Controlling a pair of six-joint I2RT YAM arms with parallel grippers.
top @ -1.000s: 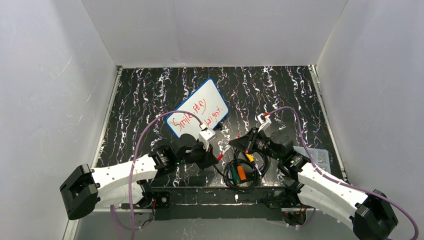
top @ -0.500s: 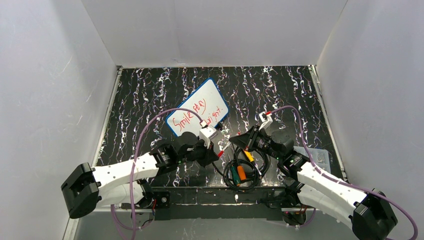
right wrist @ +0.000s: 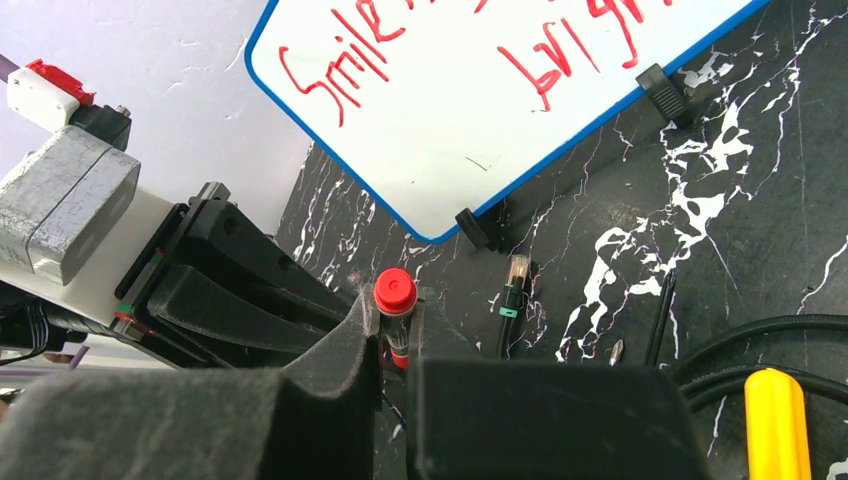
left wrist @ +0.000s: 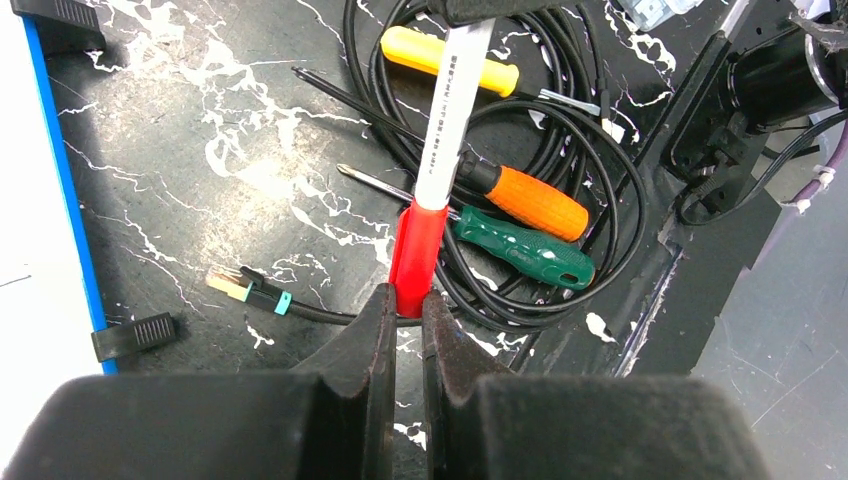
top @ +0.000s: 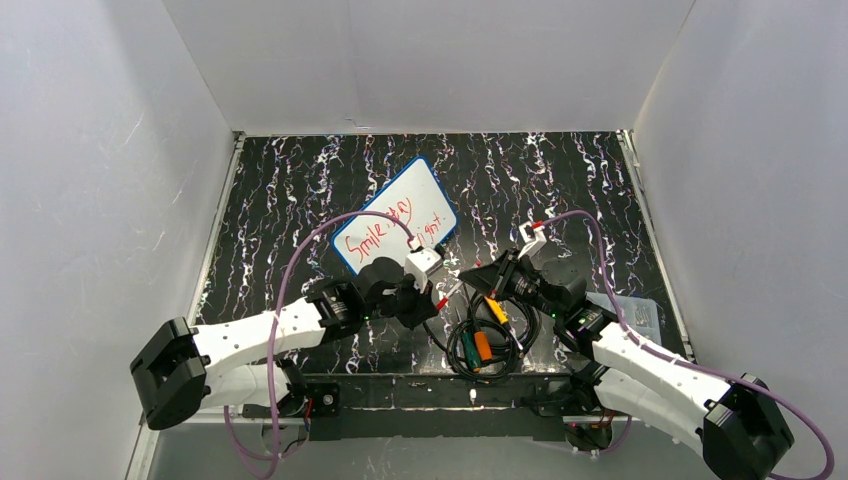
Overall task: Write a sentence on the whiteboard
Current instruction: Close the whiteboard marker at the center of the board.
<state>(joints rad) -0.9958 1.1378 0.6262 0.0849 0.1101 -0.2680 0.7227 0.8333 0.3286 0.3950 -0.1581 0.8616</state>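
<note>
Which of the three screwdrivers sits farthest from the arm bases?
The yellow screwdriver. Its handle lies farther up the table, while the orange screwdriver and green screwdriver lie side by side nearer the bases.

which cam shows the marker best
Left wrist: the marker runs lengthwise there, white barrel and red cap both clear. Right wrist sees only its red end, head-on; top external shows just a tiny red bit.
</note>
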